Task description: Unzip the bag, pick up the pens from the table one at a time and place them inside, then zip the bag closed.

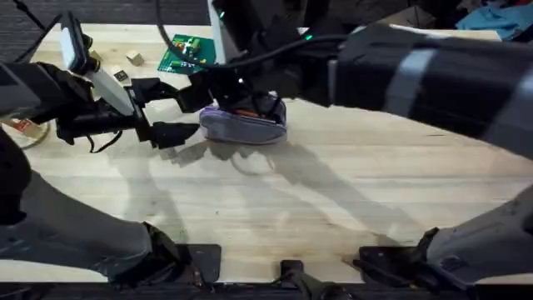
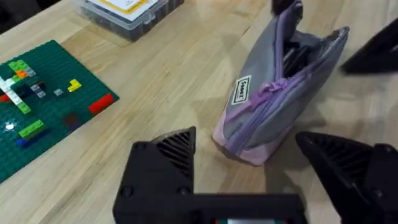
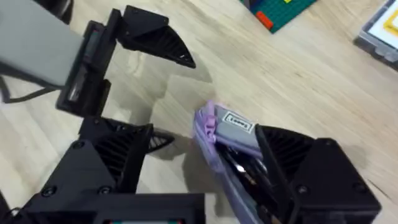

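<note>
The left end effector (image 2: 249, 165) stood released beside the bag (image 2: 280, 93); the right end effector (image 3: 205, 168), also released, straddled its gaping zip, best closed with the bag's end steadied.

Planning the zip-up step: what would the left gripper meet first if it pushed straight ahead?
Probably the pencil pouch: it lies just beyond the open left gripper, near end between the fingertips' line. Depth is uncertain.

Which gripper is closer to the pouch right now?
Right. The right gripper is on the pouch, one finger over its open top. The left gripper sits open beside its end, apart.
</note>
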You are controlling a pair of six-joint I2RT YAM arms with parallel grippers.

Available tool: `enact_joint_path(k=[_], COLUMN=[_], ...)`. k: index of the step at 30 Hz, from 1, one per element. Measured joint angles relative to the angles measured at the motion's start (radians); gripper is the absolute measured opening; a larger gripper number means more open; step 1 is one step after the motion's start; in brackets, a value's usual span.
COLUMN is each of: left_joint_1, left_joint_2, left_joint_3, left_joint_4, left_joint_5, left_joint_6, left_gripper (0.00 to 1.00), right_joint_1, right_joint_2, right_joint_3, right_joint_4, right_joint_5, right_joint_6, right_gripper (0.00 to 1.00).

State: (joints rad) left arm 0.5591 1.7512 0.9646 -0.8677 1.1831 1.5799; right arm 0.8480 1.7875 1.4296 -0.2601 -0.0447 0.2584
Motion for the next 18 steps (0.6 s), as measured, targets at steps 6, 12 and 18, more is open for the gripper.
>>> enact_joint_path(k=[6, 12, 18], left_joint_1=[0.000, 0.000, 0.000], left_joint_2=[0.000, 0.000, 0.000], left_joint_3=[0.000, 0.000, 0.000], left_joint_4=[0.000, 0.000, 0.000], left_joint_5=[0.000, 0.000, 0.000], left_joint_6=[0.000, 0.000, 0.000], left_gripper=[0.993, 0.993, 0.993], right_joint_1=[0.003, 0.003, 0.003], right_joint_2=[0.066, 0.105, 0.146], right_joint_3=[0.000, 0.000, 0.000], right_joint_4=[0.081, 0.096, 0.099], right_joint_5=[0.004, 0.004, 0.004], right_joint_6=[0.000, 0.013, 0.048], right_gripper=[0.998, 0.998, 0.976])
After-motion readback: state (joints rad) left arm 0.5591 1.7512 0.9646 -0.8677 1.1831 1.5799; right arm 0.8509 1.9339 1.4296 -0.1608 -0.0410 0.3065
